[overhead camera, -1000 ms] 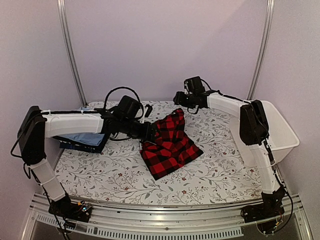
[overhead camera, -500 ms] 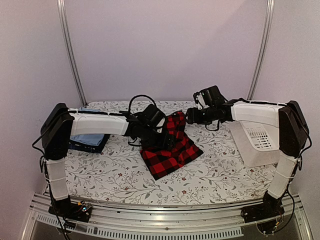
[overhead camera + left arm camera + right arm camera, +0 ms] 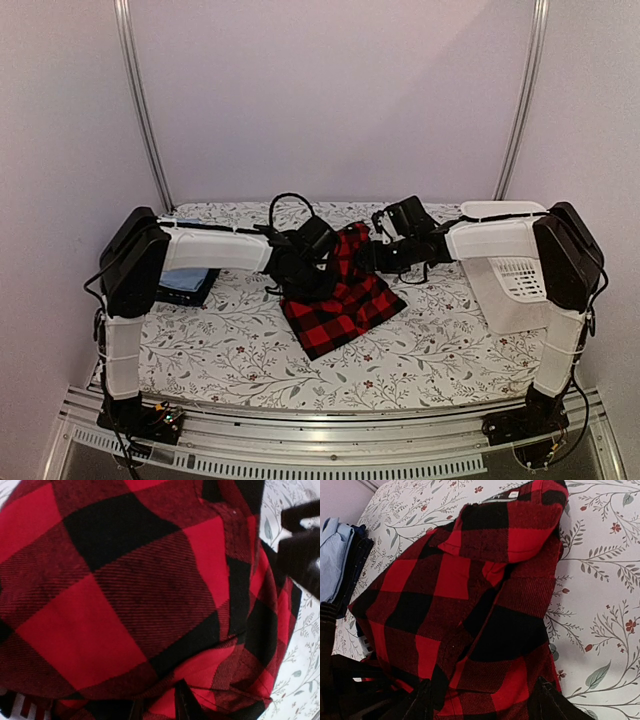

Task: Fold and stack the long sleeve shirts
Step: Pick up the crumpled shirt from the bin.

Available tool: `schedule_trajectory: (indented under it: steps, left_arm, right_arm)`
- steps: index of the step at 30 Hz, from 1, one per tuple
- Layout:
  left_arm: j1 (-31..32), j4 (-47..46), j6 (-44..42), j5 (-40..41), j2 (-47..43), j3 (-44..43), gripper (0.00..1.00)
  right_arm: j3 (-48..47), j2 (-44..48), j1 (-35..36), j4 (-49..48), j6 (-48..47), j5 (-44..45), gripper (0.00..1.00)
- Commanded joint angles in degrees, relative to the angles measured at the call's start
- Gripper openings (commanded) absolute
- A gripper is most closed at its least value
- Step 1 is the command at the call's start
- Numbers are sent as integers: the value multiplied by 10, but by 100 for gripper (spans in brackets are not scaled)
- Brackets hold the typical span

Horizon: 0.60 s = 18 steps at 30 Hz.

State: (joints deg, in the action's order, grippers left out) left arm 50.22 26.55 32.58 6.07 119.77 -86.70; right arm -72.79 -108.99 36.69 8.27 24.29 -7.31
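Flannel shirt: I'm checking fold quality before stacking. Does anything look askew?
Yes. The red-and-black flannel shirt lies diagonally on the floral table, with its layers bunched unevenly rather than squarely folded.

Closed in at the back and on both sides by plain pale lilac walls [image 3: 330,90], bare and matte. Framed by a slim silver metal pole [image 3: 140,100] on the left and a matching silver pole [image 3: 522,100] on the right, both rising from the far corners and leaning slightly outward toward the top. Below, a worktop [image 3: 240,345] spread with white cloth printed in grey leafy sprigs and small red flowers, edged along the near side by a ribbed aluminium rail [image 3: 320,432]. At the right edge, a white plastic basket [image 3: 515,290] with slotted walls. Lit softly and evenly, with only faint shadows.
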Motion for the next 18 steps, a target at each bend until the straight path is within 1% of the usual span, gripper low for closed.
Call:
schedule_trajectory:
  steps: [1, 4, 7, 8, 11, 14, 18]
  left_arm:
    - [-21, -7, -5, 24, -26, -3, 15]
    - [-34, -20, -9, 24, -48, 14, 6]
    - [-47, -33, -8, 16, -64, 33, 0]
    - [-52, -37, -8, 12, -69, 37, 0]
    - [-66, -49, -3, 2, -84, 55, 0]
    - [-80, -58, -2, -7, -98, 64, 0]
    - [-100, -57, -2, -6, -115, 68, 0]
  right_arm:
    - [-12, -36, 18, -16, 19, -6, 66]
    - [-3, -41, 20, -32, 28, -7, 66]
    - [-3, -46, 20, -41, 35, -4, 65]
    - [-5, -48, 20, -45, 37, -5, 64]
    - [-13, -60, 20, -62, 43, -14, 56]
    - [-30, -76, 20, -63, 49, -19, 41]
    - [-49, -79, 20, -38, 47, 1, 11]
